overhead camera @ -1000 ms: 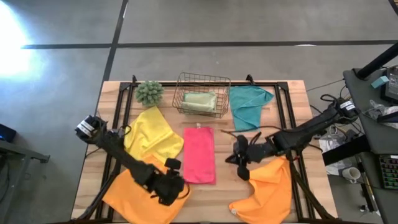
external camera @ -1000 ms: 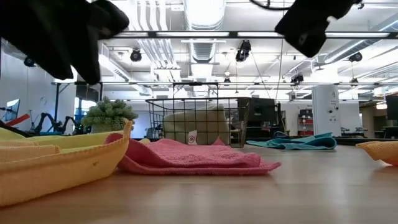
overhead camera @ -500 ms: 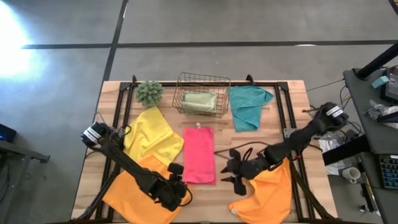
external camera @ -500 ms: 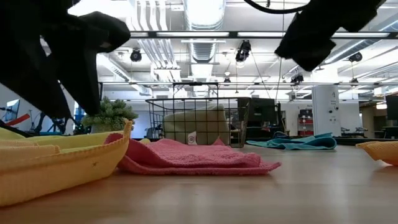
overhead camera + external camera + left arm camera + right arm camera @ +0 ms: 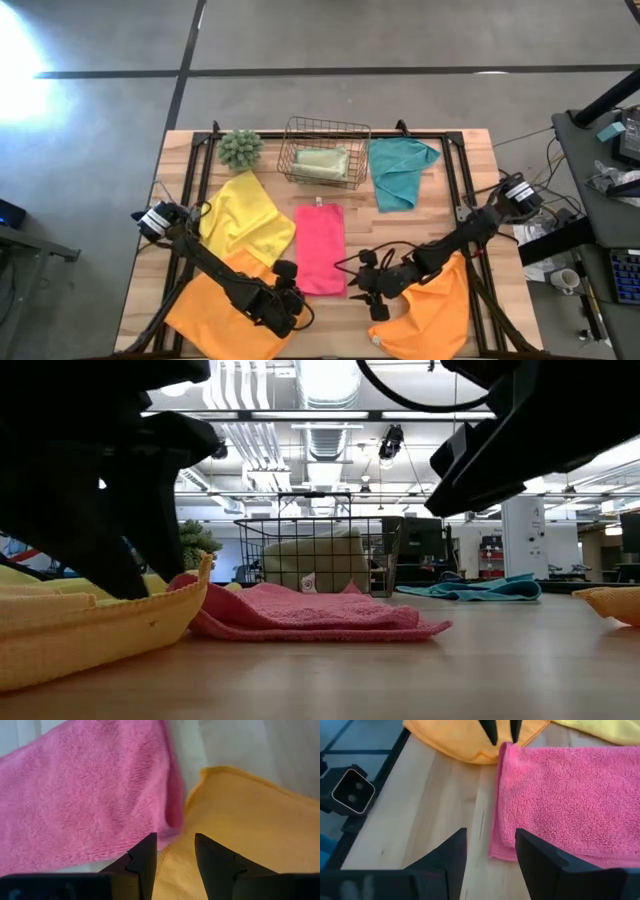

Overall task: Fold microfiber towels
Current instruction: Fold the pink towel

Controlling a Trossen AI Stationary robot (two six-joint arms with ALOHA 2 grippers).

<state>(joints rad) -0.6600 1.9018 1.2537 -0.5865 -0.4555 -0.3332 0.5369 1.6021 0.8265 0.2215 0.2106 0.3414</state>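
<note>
- High view: straight down from above, whole table (image 5: 470, 160) in frame.
- Low view: at tabletop height, level across toward the room behind.
- Wrist views: close, just above the surface.
- Shared by all four: pink towel (image 5: 320, 247) (image 5: 310, 615) (image 5: 75, 795) (image 5: 570, 795).

right claw (image 5: 366, 290): opened, moved nearer pink towel (image 5: 320, 249); left claw (image 5: 286, 292): lower

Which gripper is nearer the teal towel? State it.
Right. The right gripper is below the teal towel, beside the pink towel's near corner; the left gripper is farther, across the pink towel.
</note>
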